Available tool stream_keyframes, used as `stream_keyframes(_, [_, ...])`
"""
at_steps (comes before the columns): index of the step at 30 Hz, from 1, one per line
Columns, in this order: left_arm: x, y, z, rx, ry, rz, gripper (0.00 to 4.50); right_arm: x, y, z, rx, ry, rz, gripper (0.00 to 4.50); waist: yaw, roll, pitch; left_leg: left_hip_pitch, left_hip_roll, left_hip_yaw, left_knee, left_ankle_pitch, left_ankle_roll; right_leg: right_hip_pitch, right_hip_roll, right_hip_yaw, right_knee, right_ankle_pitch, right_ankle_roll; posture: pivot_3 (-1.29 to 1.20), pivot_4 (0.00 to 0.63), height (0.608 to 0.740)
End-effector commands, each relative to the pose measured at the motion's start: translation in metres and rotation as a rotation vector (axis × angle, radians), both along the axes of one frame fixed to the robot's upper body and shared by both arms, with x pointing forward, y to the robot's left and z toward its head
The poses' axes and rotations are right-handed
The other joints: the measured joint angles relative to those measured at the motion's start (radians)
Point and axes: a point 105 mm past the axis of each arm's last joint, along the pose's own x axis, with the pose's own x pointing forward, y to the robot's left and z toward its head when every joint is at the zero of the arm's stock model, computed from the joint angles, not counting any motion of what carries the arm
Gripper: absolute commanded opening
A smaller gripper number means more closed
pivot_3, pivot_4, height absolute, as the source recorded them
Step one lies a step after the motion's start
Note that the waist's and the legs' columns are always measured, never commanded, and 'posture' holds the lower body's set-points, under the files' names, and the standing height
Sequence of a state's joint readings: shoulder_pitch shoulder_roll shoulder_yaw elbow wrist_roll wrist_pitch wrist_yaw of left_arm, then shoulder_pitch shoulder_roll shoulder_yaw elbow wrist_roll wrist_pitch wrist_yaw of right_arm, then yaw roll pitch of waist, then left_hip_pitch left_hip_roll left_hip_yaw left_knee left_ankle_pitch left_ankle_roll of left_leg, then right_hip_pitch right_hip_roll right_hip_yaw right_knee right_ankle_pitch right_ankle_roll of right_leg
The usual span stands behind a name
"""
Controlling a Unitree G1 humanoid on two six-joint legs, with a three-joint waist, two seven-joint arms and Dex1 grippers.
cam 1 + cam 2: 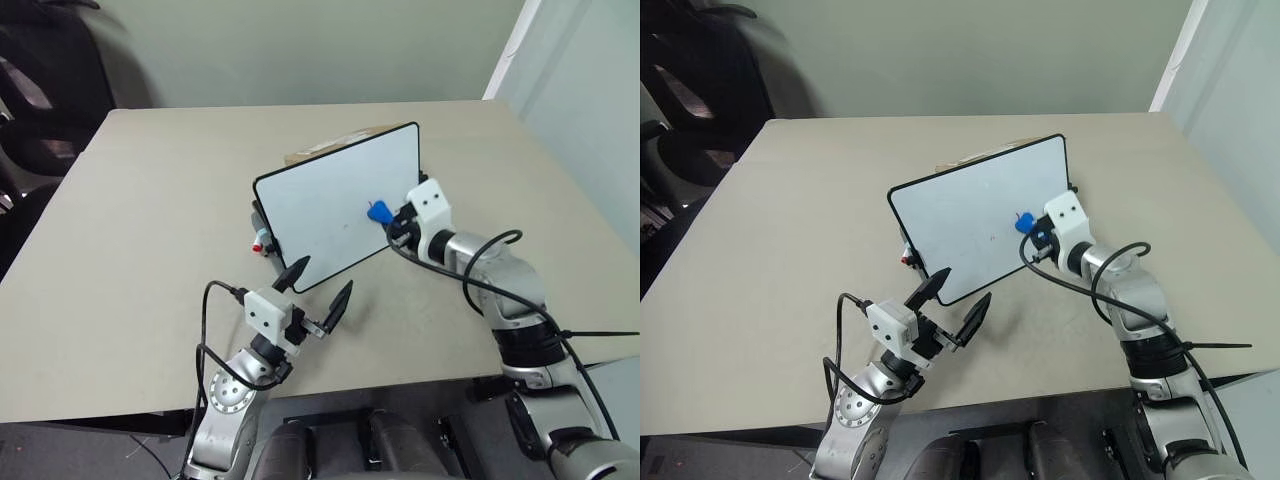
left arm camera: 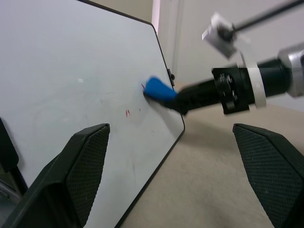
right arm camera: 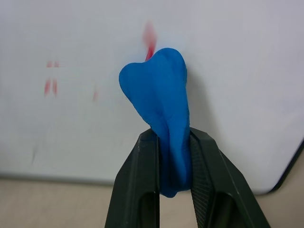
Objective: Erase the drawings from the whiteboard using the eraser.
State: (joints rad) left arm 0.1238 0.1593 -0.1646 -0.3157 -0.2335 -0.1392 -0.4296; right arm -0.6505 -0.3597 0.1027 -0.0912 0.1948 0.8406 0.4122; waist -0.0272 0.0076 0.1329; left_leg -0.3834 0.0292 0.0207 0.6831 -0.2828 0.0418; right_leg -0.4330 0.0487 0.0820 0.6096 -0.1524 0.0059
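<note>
The whiteboard leans tilted against a brown box at mid-table. My right gripper is shut on the blue eraser, whose tip is pressed on the board's right part. Faint red marks of the drawings remain beside the eraser, and one red streak shows just past its tip. My left gripper hangs open just in front of the board's lower edge, holding nothing; the board fills the space beyond its black fingers.
A brown cardboard box stands behind the board. A red-capped marker lies at the board's left lower corner. Bare beige table spreads left and front. A dark chair stands beyond the table's far left corner.
</note>
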Motion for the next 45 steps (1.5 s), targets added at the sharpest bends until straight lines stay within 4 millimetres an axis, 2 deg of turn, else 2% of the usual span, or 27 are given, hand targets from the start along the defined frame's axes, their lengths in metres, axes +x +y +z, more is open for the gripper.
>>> stream_keyframes(1, [-0.001, 0.0, 0.012, -0.009, -0.045, -0.001, 4.5, 0.001, 0.0, 0.028, 0.026, -0.094, -0.014, 0.52, 0.0, 0.0, 0.0, 0.0, 0.0, 0.0, 0.0, 0.0, 0.0, 0.0, 0.0, 0.0, 0.0, 0.0, 0.0, 0.0, 0.15, 0.74])
stream_keyframes(5, [0.001, 0.0, 0.011, -0.006, -0.044, 0.0, 4.5, 0.001, 0.002, 0.022, 0.022, -0.077, -0.014, 0.52, 0.0, 0.0, 0.0, -0.001, 0.0, 0.0, -0.001, 0.0, 0.0, -0.001, 0.0, 0.0, 0.0, -0.001, -0.001, 0.0, 0.15, 0.74])
stream_keyframes(11, [0.002, -0.003, 0.01, -0.004, -0.044, -0.003, 4.5, -0.014, 0.011, -0.023, -0.058, 0.049, 0.058, 0.52, 0.0, 0.0, 0.0, 0.0, 0.0, 0.0, 0.0, 0.0, 0.0, 0.0, 0.0, 0.0, 0.0, -0.001, -0.001, 0.0, 0.15, 0.74])
stream_keyframes(15, [0.003, -0.003, 0.01, -0.003, -0.044, -0.005, 4.5, -0.019, 0.016, -0.027, -0.073, 0.062, 0.081, 0.52, -0.001, 0.0, 0.0, 0.0, 0.0, 0.0, 0.0, 0.0, 0.0, 0.0, 0.0, 0.0, 0.0, 0.0, 0.0, 0.0, 0.15, 0.74])
stream_keyframes(18, [0.003, -0.004, 0.01, -0.004, -0.044, -0.007, 4.5, -0.019, 0.02, -0.022, -0.082, 0.041, 0.101, 0.52, -0.001, 0.0, 0.0, 0.0, 0.0, 0.0, 0.0, 0.0, -0.001, 0.0, 0.0, 0.0, 0.0, 0.0, 0.0, 0.0, 0.15, 0.74])
stream_keyframes(25, [0.004, -0.004, 0.01, -0.004, -0.045, -0.01, 4.5, -0.023, 0.036, 0.03, -0.014, -0.118, 0.156, 0.52, -0.006, 0.0, 0.0, -0.001, 0.0, 0.0, -0.001, 0.0, -0.001, -0.001, 0.0, 0.0, 0.0, 0.0, -0.001, 0.0, 0.15, 0.74])
stream_keyframes(30, [0.004, -0.004, 0.01, -0.004, -0.046, -0.011, 4.5, -0.025, 0.04, 0.045, 0.004, -0.161, 0.156, 0.52, 0.0, 0.0, 0.0, -0.001, 0.0, 0.0, -0.001, 0.0, 0.0, -0.001, 0.0, 0.0, 0.0, -0.002, -0.001, 0.0, 0.15, 0.74])
stream_keyframes(32, [0.003, -0.004, 0.01, -0.007, -0.046, -0.011, 4.5, -0.026, 0.043, 0.037, -0.006, -0.139, 0.165, 0.52, 0.006, 0.0, 0.0, -0.001, 0.0, 0.0, -0.001, -0.001, 0.001, -0.002, 0.0, 0.0, -0.001, -0.003, -0.002, 0.0, 0.15, 0.74])
stream_keyframes(36, [0.003, -0.005, 0.011, -0.012, -0.047, -0.015, 4.5, -0.032, 0.045, 0.001, -0.05, -0.039, 0.189, 0.52, 0.007, 0.0, 0.0, 0.0, 0.0, 0.0, 0.0, -0.002, 0.002, -0.001, 0.0, 0.0, 0.0, -0.003, -0.006, 0.0, 0.15, 0.74])
stream_keyframes(40, [0.002, -0.004, 0.011, -0.008, -0.048, -0.011, 4.5, -0.034, 0.036, -0.039, -0.116, 0.063, 0.162, 0.52, 0.005, 0.0, 0.0, 0.0, 0.0, 0.0, -0.001, -0.002, 0.001, 0.0, 0.0, 0.0, 0.0, -0.003, -0.006, 0.0, 0.15, 0.74])
stream_keyframes(43, [0.003, -0.002, 0.011, -0.003, -0.049, -0.006, 4.5, -0.035, 0.03, -0.055, -0.145, 0.108, 0.145, 0.52, 0.002, 0.0, 0.0, 0.0, 0.0, 0.0, -0.001, -0.002, 0.0, 0.0, 0.0, 0.0, 0.0, -0.007, 0.001, 0.0, 0.15, 0.74])
stream_keyframes(45, [0.003, -0.002, 0.011, -0.001, -0.049, -0.006, 4.5, -0.034, 0.028, -0.056, -0.16, 0.109, 0.137, 0.52, 0.002, 0.0, 0.0, 0.0, 0.0, 0.0, -0.001, -0.002, 0.0, 0.0, 0.0, 0.0, 0.0, -0.005, 0.001, 0.0, 0.15, 0.74])
